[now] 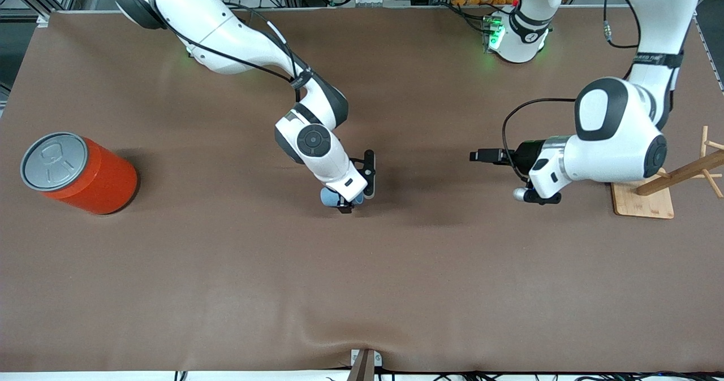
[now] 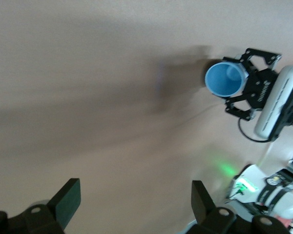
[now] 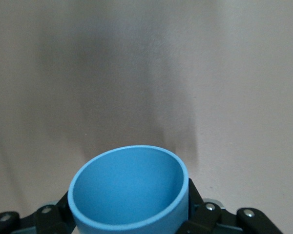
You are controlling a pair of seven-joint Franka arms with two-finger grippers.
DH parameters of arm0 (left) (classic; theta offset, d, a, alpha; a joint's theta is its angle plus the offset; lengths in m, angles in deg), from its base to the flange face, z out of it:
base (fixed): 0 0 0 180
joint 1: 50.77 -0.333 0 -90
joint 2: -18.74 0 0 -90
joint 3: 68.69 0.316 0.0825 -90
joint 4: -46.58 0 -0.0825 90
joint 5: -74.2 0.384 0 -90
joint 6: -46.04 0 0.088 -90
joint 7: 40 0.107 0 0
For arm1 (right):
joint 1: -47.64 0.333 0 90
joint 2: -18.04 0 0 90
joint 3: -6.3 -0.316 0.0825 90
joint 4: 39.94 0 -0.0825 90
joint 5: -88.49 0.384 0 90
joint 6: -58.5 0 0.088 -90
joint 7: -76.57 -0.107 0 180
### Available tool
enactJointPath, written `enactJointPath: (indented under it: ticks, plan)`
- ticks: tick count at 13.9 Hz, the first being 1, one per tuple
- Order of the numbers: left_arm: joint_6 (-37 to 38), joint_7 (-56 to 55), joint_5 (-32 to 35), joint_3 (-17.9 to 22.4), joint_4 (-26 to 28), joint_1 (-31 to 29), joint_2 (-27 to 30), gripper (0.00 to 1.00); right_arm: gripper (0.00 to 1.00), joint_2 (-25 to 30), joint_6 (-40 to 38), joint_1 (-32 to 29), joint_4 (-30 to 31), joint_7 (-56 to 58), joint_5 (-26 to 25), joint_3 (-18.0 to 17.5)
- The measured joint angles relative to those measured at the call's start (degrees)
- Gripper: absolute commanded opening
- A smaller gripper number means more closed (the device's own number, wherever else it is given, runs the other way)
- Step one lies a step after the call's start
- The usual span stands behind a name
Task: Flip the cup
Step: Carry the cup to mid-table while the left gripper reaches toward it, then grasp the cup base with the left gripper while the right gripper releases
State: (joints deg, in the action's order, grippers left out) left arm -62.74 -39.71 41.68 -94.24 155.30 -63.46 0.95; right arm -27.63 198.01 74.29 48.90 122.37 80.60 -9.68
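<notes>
The light-blue cup (image 1: 328, 197) is held in my right gripper (image 1: 345, 202), which is shut on its wall low over the middle of the table. The cup is tilted. Its open mouth shows in the right wrist view (image 3: 132, 195), with the right gripper (image 3: 132, 217) clamped on both sides of it. The cup (image 2: 225, 79) and the right gripper (image 2: 248, 87) also show far off in the left wrist view. My left gripper (image 1: 523, 194) is open and empty, waiting above the table toward the left arm's end, its fingers (image 2: 68, 200) wide apart.
A large orange can (image 1: 79, 172) with a grey lid stands near the right arm's end of the table. A wooden peg stand on a board (image 1: 645, 203) stands at the left arm's end, close to the left arm's wrist.
</notes>
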Motion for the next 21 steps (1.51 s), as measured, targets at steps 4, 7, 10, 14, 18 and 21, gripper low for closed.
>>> enactJointPath:
  ticks: [4, 7, 10, 14, 18, 21]
  plan:
    - [-2.38, 4.65, -12.34, -0.03, 5.31, 0.03, -0.62, 1.00, 1.00, 0.04, 0.28, 4.49, -0.67, -0.25, -2.26, 2.61]
    - [-2.58, 5.18, -14.07, -0.03, 6.68, 0.00, -0.65, 1.00, 1.00, 0.26, 0.34, 5.43, -1.02, -1.30, -2.35, 3.55]
    - [-2.59, 5.19, -16.41, -0.03, 6.78, -0.02, -0.65, 1.00, 1.00, 1.07, -0.74, 5.45, -1.49, -5.03, -2.35, 3.67]
    - [-2.59, 7.69, -21.95, -0.06, 7.92, 0.01, -0.66, 1.00, 1.00, 3.47, -4.04, 5.62, -1.60, -11.23, -2.35, 3.19]
    - [-2.59, 10.11, -25.20, -0.07, 9.66, 0.06, -0.67, 1.00, 1.00, 5.18, -7.61, 5.48, -2.52, -13.93, -1.47, 3.28]
    - [-2.66, 11.95, -28.55, -0.14, 10.74, 0.41, -0.75, 1.00, 1.00, 5.97, -13.66, 4.97, -6.29, -15.36, 0.64, 4.03]
